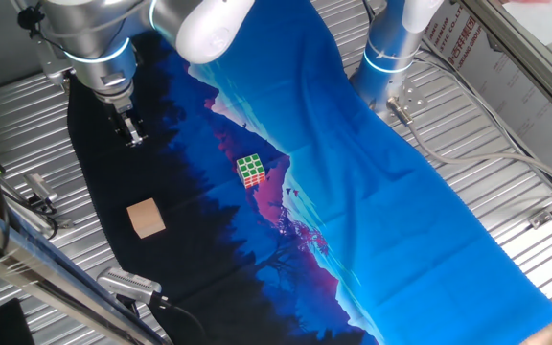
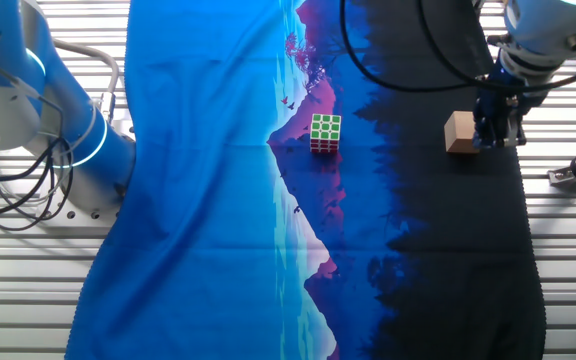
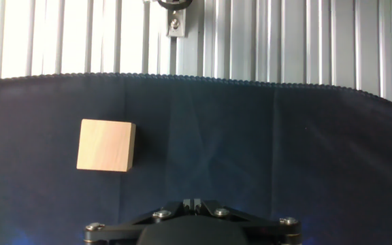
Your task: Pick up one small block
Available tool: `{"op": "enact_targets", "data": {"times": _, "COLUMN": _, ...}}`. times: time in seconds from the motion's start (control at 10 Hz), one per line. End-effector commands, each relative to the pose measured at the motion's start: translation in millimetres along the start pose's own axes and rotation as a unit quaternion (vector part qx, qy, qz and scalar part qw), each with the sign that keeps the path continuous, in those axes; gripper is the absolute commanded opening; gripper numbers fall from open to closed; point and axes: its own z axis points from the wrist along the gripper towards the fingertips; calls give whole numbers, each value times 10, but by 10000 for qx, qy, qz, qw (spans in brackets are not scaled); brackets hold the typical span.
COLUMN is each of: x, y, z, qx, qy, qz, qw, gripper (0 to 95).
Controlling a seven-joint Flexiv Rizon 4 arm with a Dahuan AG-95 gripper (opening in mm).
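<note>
The small block [image 1: 147, 218] is a plain light-tan wooden cube lying on the black part of the cloth. It also shows in the other fixed view [image 2: 459, 132] and in the hand view [image 3: 105, 145], left of centre. My gripper [image 1: 132, 134] hangs above the black cloth, apart from the block and holding nothing. In the other fixed view the gripper [image 2: 498, 135] appears just right of the block. In the hand view the fingertips [image 3: 192, 202] meet with no gap, so the gripper is shut.
A green-and-white puzzle cube [image 1: 250, 171] sits on the cloth near its middle and also shows in the other fixed view [image 2: 325, 132]. The blue-and-black cloth [image 1: 372, 192] covers a slatted metal table. A second arm's base [image 1: 391, 48] stands at the cloth's far side. A metal clamp [image 3: 175, 20] lies beyond the cloth edge.
</note>
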Motion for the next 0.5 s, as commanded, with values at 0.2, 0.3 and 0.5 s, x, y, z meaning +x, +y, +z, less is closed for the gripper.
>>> {"op": "enact_targets", "data": {"times": 0.2, "x": -5, "y": 6, "z": 0, "qx": -3, "qy": 327, "qz": -152, "qw": 9993, "gripper": 0}}
{"op": "enact_targets", "data": {"times": 0.3, "x": -5, "y": 6, "z": 0, "qx": -5, "qy": 484, "qz": -172, "qw": 9987, "gripper": 0}}
{"op": "enact_targets", "data": {"times": 0.5, "x": -5, "y": 6, "z": 0, "qx": -16, "qy": 469, "qz": -407, "qw": 9981, "gripper": 0}}
